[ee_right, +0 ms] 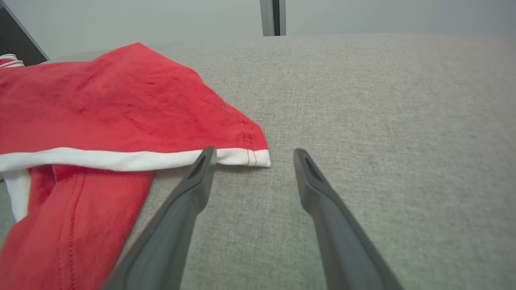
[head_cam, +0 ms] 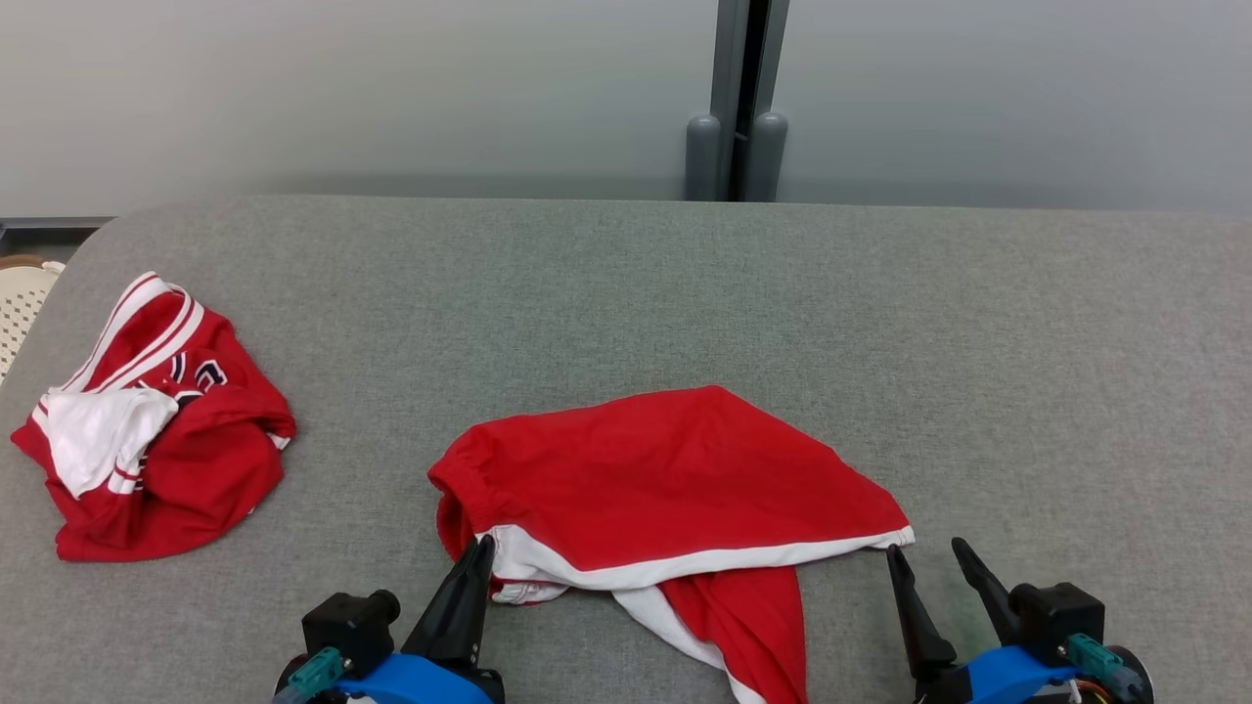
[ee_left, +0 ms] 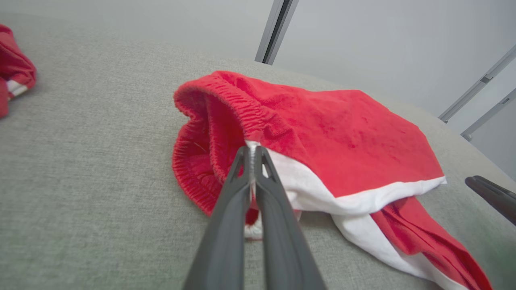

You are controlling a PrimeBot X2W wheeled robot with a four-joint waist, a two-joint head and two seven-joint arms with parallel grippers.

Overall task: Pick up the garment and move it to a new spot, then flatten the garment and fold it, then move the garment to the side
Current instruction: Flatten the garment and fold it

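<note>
A pair of red shorts with white trim (head_cam: 665, 479) lies crumpled on the grey table, one leg trailing toward the near edge. My left gripper (head_cam: 481, 550) is shut on the white hem at the waistband corner (ee_left: 252, 149). My right gripper (head_cam: 924, 550) stands open just off the shorts' right corner (ee_right: 258, 157), its left finger (ee_right: 203, 161) touching the white hem and its right finger (ee_right: 302, 161) over bare table. The right gripper's fingertip (ee_left: 487, 193) also shows at the edge of the left wrist view.
A second crumpled red and white garment (head_cam: 147, 420) lies at the table's left side. A pale perforated basket (head_cam: 20, 303) sits beyond the left edge. A grey post (head_cam: 736, 98) stands behind the grey table (head_cam: 1027, 342).
</note>
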